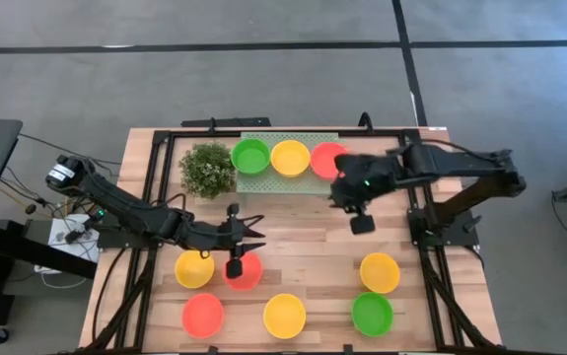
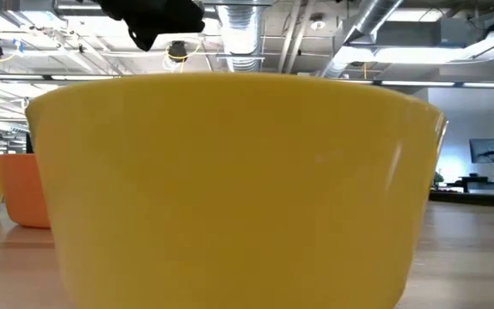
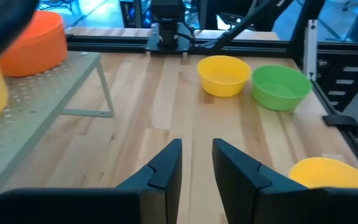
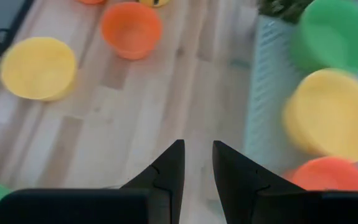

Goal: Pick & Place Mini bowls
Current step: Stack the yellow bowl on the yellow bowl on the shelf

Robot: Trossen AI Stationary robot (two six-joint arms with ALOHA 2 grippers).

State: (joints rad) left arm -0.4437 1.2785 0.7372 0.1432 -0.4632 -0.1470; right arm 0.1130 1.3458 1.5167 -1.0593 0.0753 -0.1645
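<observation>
Three mini bowls, green [image 1: 250, 155], yellow [image 1: 290, 157] and red-orange [image 1: 325, 158], are seen lined up on the pale green tray [image 1: 281, 181] beside the plant [image 1: 207, 169]. Six more are spread over the near part of the desk [image 1: 303, 242]. The right claw [image 1: 362, 223] is held just off the tray, fingers slightly apart and empty. The left claw [image 1: 234, 267] is poised over a red-orange bowl [image 1: 248, 275], fingers likewise parted, nothing gripped.

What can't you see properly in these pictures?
- Low view: one yellow bowl fills the picture and hides nearly the whole table behind it.
- High view: the red bowl on the tray is partly covered by the right arm.
- Right wrist view: the green bowl and plant on the tray are blurred and cut off by the edge.
</observation>
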